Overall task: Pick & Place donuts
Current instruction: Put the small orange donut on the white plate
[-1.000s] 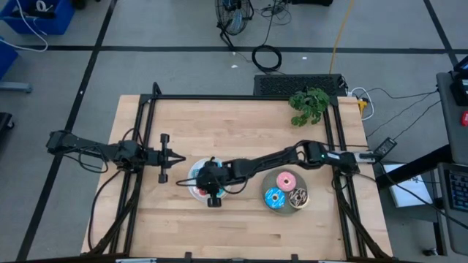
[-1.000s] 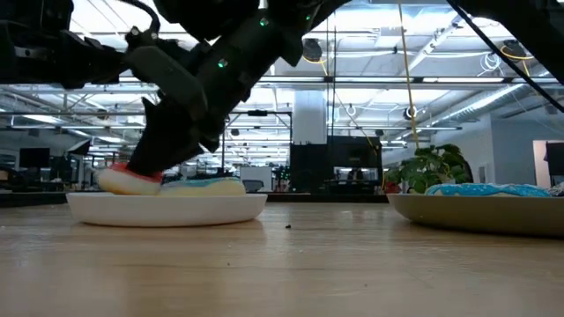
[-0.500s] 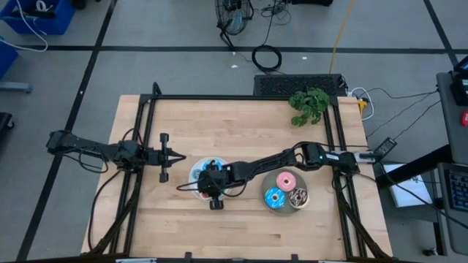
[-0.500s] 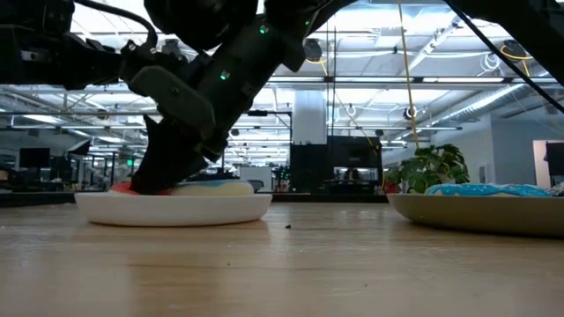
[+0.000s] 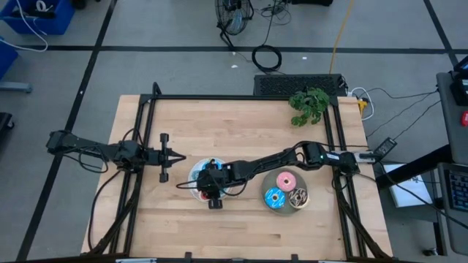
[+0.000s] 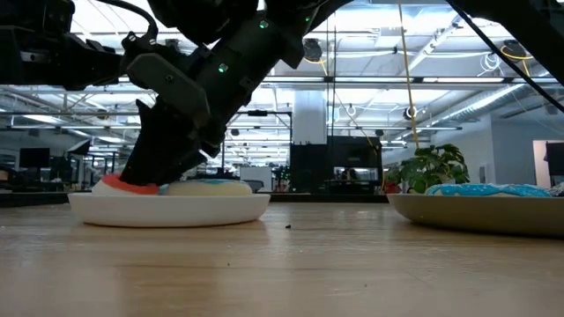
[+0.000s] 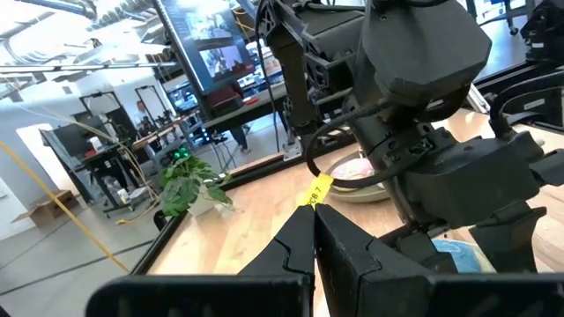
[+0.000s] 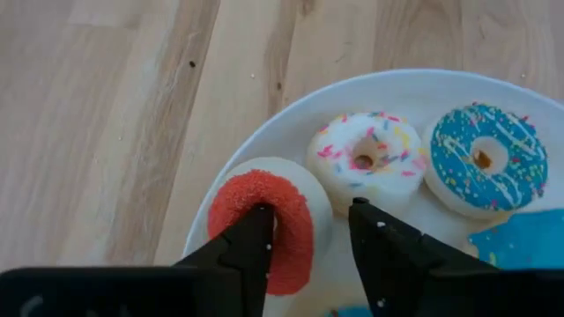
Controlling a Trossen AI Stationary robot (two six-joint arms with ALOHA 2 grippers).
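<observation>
One red donut (image 8: 261,227) under right claw (image 8: 310,220), fingers apart astride its rim; light, soft toy, so pinch rim gently. Left claw (image 7: 315,238) pressed together, idle.

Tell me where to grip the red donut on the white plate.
Grip across the ring wall of the red donut, from above: it lies flat on the white plate, hole up. The right gripper already has one finger in the hole, the other outside. Keep off the sprinkled donut beside it.
</observation>
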